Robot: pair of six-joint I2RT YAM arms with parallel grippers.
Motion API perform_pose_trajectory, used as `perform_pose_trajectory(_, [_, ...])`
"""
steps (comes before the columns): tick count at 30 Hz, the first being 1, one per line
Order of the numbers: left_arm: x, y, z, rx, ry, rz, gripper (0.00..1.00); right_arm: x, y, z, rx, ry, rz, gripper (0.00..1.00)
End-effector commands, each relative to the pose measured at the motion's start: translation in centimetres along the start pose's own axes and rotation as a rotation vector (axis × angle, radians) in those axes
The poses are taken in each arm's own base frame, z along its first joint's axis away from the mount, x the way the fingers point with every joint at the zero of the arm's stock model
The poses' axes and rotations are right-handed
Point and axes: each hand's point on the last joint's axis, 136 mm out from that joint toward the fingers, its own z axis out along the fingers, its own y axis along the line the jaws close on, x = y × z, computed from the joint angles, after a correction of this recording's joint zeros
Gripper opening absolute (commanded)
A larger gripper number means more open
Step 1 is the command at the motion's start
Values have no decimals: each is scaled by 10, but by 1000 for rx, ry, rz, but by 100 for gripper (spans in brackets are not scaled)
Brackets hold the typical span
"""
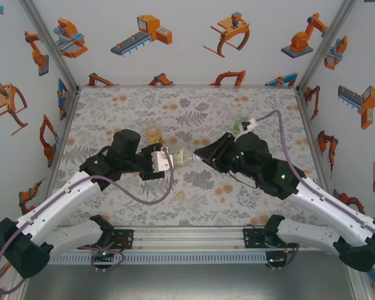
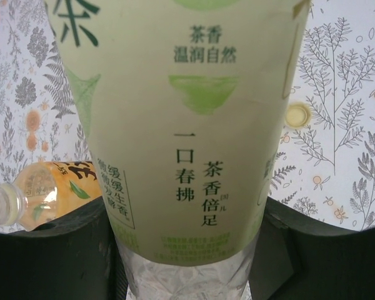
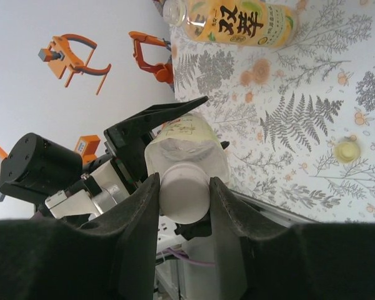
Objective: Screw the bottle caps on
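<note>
the table (image 1: 194, 194) is viewed from high above and behind; the pale bottle (image 2: 187, 156) is framed closely, from opposite ends, by both wrist cameras.

Arms angled inward; left end effector (image 1: 165, 160), right end effector (image 1: 199, 156) nearly meeting, both clamped.

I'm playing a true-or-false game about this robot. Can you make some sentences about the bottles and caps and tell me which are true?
1. The right tool pinches a white cap. True.
2. The yellow cap is screwed onto a bottle. False: it lies by itself on the table.
3. The left tool grips the green-label bottle. True.
4. The amber bottle stands upright with its cap on. False: it stands upright but its neck is open.
</note>
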Motion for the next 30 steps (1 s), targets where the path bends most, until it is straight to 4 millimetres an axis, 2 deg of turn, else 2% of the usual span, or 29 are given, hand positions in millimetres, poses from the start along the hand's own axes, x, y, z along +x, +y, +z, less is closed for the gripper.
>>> perform_pose_trajectory(1, [-56, 17, -13, -49, -219, 78, 0, -1, 14, -3, -9, 3, -173, 51])
perform_pose_trajectory(5, [-54, 10, -11, -10, -217, 78, 0, -9, 54, -28, -106, -14, -516, 64])
perform_pose_trajectory(10, [-53, 1, -8, 56, -214, 64, 0, -6, 82, -58, -221, -25, -894, 64])
perform_pose_trajectory(13, [-56, -6, -8, 106, -223, 58, 0, 6, 93, -68, -310, -1, -1119, 62])
perform_pose_trajectory(19, [-63, -24, -15, 219, -251, 52, 0, 36, 99, -87, -453, 120, -1533, 58])
perform_pose_trajectory(23, [-65, -34, -22, 267, -267, 51, 0, 57, 91, -102, -574, 219, -1777, 56])
perform_pose_trajectory(26, [-67, -38, -25, 288, -280, 44, 0, 69, 89, -108, -660, 245, -1857, 55])
perform_pose_trajectory(30, [-68, -41, -27, 303, -281, 34, 0, 77, 90, -110, -726, 267, -1878, 49])
